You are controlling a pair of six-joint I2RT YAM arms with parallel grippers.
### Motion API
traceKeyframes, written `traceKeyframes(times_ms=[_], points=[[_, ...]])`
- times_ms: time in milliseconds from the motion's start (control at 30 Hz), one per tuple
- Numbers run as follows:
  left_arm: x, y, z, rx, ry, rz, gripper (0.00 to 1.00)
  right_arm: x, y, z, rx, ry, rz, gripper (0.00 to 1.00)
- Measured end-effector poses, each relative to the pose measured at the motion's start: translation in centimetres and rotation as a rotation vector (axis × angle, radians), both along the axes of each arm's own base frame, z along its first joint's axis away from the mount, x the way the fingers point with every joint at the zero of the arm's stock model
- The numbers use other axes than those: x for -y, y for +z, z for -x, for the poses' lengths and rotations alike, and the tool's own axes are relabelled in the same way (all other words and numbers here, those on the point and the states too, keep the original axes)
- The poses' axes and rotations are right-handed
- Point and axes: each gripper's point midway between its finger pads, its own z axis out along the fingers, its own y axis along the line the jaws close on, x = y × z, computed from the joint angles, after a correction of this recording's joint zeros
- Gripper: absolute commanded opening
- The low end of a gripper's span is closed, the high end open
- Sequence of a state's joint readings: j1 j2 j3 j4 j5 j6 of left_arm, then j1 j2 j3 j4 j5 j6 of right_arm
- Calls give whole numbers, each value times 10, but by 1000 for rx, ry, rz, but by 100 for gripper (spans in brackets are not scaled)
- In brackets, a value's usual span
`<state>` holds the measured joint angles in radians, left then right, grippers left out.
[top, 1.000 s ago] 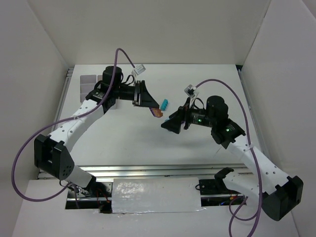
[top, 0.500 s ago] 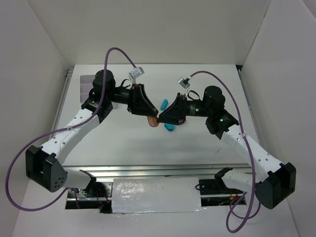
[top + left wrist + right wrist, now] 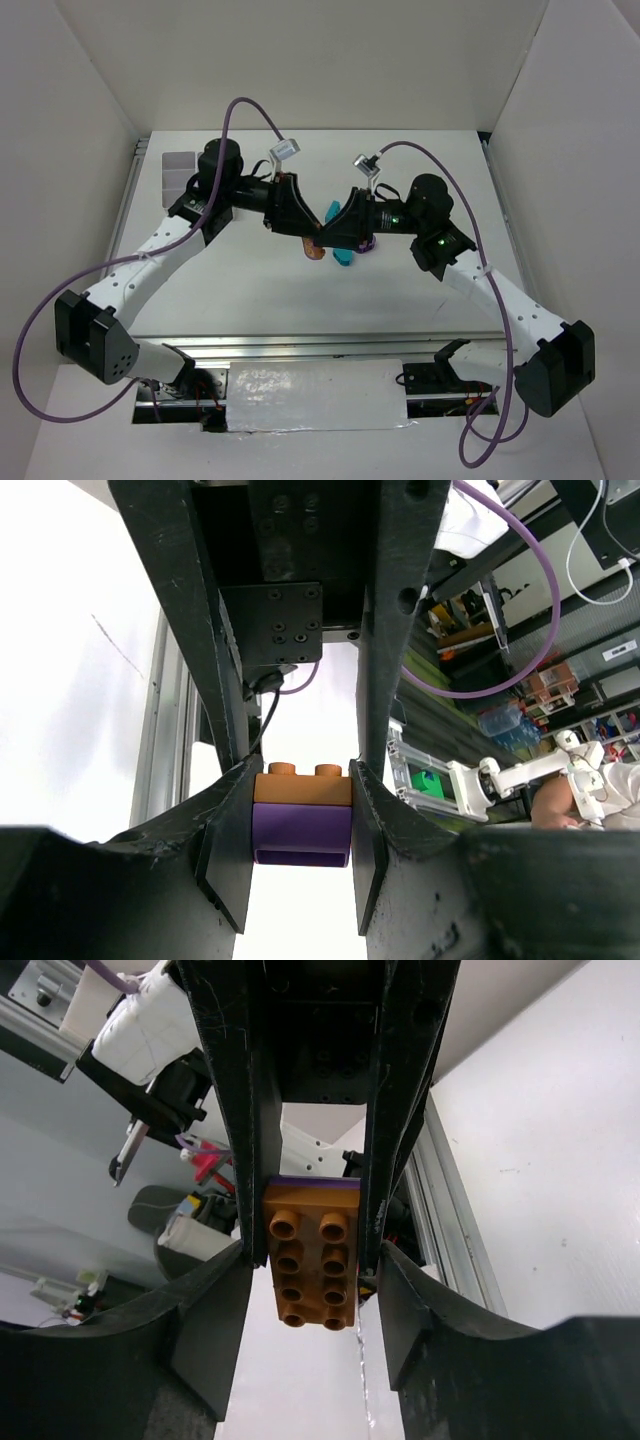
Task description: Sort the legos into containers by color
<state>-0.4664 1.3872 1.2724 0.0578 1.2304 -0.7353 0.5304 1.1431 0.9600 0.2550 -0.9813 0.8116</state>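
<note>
My left gripper (image 3: 302, 800) is shut on a two-lego stack held above the table: an orange-brown brick (image 3: 302, 783) on top of a purple brick (image 3: 302, 832). My right gripper (image 3: 313, 1260) faces it nose to nose, and its jaws flank the orange-brown brick's studded face (image 3: 310, 1265) with a thin gap on each side. From above, the left gripper (image 3: 300, 222) and right gripper (image 3: 335, 228) meet mid-table over the stack (image 3: 316, 250). Two teal legos lie on the table, one (image 3: 344, 258) just below them and the other (image 3: 330, 210) just behind. The containers (image 3: 177, 163) sit at the far left.
White walls close in the table on the left, right and back. A metal rail (image 3: 300, 345) runs along the near edge by the arm bases. Purple cables (image 3: 250, 105) arch over both arms.
The right gripper has swung left to meet the left gripper, and its jaws have narrowed around the stack. The left gripper kept its hold and shifted slightly.
</note>
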Motion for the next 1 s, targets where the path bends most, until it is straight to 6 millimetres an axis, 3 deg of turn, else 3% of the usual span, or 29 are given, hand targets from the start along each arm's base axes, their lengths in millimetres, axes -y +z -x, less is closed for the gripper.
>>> traceKeyframes(times_ms=[267,367,533,600,700,733,800,833,900,967,1000], points=[[1,1,-2,-6,7,-11,0,0,-2,-2,4,-11,3,52],[1,0,-3,-12,5,-11,0,0,-3,-4,2,-12,3,58],[4,-1,-14,-28,50,-15,0,-3,-9,-2,1,5,13,78],[5,-2,-18,-37,67,-17,0,-3,-14,0,-4,13,21,81],[5,-2,-22,-37,84,-17,0,-3,-17,1,3,14,27,70],[5,-2,-23,-36,85,-14,0,-3,-17,1,6,14,28,57],[5,0,-23,-39,86,-11,0,-3,-20,0,11,12,33,45],[5,0,-23,-42,83,-9,0,-3,-21,0,11,8,35,26],[5,1,-22,-41,77,-7,0,-3,-24,-1,3,6,39,4],[5,2,-22,-37,75,-4,0,-3,-23,-2,9,2,38,0],[5,2,-22,-36,75,-3,25,-3,-23,-2,13,0,37,0]])
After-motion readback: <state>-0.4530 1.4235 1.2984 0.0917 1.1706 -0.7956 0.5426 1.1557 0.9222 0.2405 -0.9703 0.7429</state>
